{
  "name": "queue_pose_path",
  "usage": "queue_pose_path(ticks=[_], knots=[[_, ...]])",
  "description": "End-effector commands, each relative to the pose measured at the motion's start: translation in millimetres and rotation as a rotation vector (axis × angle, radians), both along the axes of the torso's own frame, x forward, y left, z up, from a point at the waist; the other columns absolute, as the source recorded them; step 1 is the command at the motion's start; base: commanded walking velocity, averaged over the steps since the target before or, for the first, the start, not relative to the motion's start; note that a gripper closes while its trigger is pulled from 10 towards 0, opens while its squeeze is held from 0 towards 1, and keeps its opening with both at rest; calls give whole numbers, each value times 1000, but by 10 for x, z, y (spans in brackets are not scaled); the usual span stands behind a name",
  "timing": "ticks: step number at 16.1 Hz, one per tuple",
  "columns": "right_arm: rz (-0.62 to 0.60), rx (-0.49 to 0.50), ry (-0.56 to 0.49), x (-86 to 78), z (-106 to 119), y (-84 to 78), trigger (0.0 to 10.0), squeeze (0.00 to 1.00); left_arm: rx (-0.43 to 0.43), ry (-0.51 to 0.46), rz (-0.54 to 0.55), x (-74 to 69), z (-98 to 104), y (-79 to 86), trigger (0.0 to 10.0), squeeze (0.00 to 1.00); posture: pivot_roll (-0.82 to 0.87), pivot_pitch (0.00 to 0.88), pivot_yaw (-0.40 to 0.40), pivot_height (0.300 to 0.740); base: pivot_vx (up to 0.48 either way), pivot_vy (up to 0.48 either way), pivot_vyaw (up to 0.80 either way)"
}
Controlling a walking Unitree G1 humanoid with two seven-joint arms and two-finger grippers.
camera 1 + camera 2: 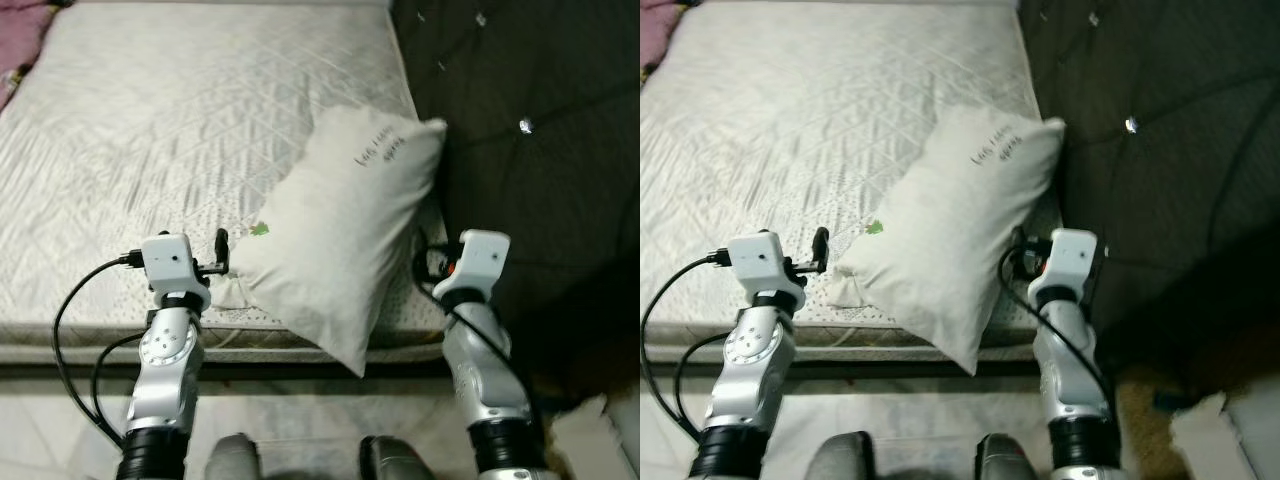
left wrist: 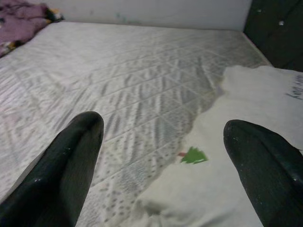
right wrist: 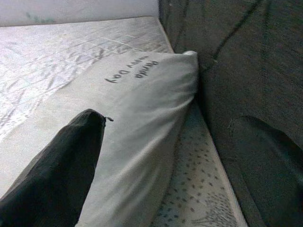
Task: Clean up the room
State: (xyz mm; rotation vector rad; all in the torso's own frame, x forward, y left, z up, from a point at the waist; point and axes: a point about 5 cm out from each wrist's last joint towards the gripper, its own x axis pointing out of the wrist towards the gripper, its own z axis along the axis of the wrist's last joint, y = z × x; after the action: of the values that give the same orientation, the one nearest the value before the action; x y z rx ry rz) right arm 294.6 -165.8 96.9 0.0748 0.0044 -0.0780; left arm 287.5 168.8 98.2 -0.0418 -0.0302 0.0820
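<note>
on mattress (image 1: 150, 130), white lettered pillow (image 1: 335, 235)

the white pillow (image 3: 142, 113) bears dark handwritten-style lettering reading "day" and, less clearly, "panda".

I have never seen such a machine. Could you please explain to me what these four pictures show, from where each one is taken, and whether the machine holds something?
This is a humanoid robot standing at the edge of a bed. Two pictures come from a stereo camera on its head, looking down; you see its two silver arms reaching forward. The other two come from small cameras on its wrists, looking along the black fingers of each gripper.

On the bare grey mattress lies one white pillow, with handwriting and a small green mark, its lower corner hanging over the mattress edge. Beside it on the right is a dark padded headboard.

The left gripper is open at the pillow's left side. The right gripper is open at its right side, next to the headboard. Nothing is held yet. A bit of pink cloth lies at the far corner.
</note>
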Motion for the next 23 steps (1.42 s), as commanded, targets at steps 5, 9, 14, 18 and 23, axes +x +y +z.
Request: queue_pose_path(ticks=[5,9,14,18,23], knots=[[22,-9,4,14,4,9,10000,259,35,20,11,8,2,-15,10000,0,15,208,18,740,0,0,-160],[74,-21,-27,47,68,109,10000,0,38,1,-9,35,69,-12,10000,0,21,226,14,740,0,0,0],[98,-13,-36,40,86,135,10000,0,18,20,14,12,35,20,10000,0,16,233,13,740,0,0,0],[120,-18,-39,38,88,154,10000,0,15,20,2,0,35,3,10000,0,16,232,8,740,0,0,0],[126,-13,-38,33,79,158,10000,0,15,15,-20,-8,35,-13,10000,0,17,225,9,740,0,0,0]])
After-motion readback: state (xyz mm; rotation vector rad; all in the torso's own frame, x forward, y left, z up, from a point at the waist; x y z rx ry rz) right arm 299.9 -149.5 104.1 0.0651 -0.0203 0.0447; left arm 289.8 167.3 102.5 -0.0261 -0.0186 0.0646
